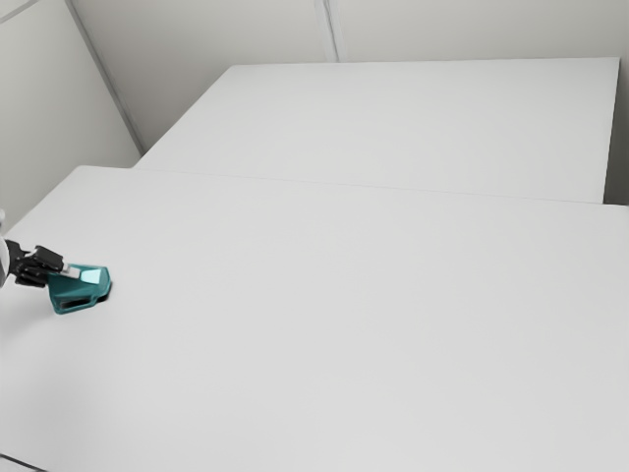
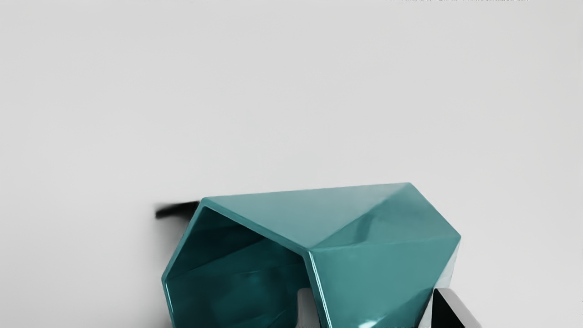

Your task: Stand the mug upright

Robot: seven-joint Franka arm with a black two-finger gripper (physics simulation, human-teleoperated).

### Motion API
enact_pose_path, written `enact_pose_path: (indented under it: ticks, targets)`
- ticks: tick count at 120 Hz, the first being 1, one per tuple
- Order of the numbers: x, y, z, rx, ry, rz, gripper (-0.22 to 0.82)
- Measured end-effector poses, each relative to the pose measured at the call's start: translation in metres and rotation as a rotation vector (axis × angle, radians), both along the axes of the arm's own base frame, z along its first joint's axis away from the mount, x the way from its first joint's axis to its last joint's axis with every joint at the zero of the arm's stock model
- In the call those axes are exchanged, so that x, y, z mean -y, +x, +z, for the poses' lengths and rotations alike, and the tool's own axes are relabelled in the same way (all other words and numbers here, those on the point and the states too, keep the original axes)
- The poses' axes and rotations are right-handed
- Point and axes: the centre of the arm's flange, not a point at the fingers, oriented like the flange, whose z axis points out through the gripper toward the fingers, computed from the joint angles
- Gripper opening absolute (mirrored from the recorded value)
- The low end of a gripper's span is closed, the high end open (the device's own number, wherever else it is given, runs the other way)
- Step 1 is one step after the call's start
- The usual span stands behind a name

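At the exterior view's far left, my gripper (image 1: 69, 270) reaches in over a teal faceted mug (image 1: 71, 292). The mug lies tipped over rather than upright. In the wrist view, the mug (image 2: 369, 273) shows its dark hollow inside and a slanting side wall. My gripper (image 2: 374, 307) is shut on it there, one finger at the open rim and the other against the base end. The lower part of the mug is cut off in that view. Whether it touches the table cannot be told.
A wide white table (image 1: 344, 324) lies under the mug and stretches to the exterior view's right. Behind it is another white surface (image 1: 413, 128), with pale walls beyond. A thin dark line crosses the near left corner.
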Motion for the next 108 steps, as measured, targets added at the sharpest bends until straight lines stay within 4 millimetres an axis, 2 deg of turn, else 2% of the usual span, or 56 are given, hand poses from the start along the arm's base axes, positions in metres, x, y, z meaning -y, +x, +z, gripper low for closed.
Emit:
enact_pose_path:
  ticks: [28,61,85,95,108]
  targets:
    - [0.002,0.004,0.01,0.024,0.017,-0.017,-0.03]
    - [0.012,0.017,0.036,0.08,0.044,-0.051,-0.14]
    - [0.034,0.041,0.079,0.149,0.095,-0.107,-0.16]
    - [0.051,0.055,0.103,0.182,0.125,-0.146,-0.17]
    - [0.083,0.076,0.141,0.218,0.185,-0.223,-0.17]
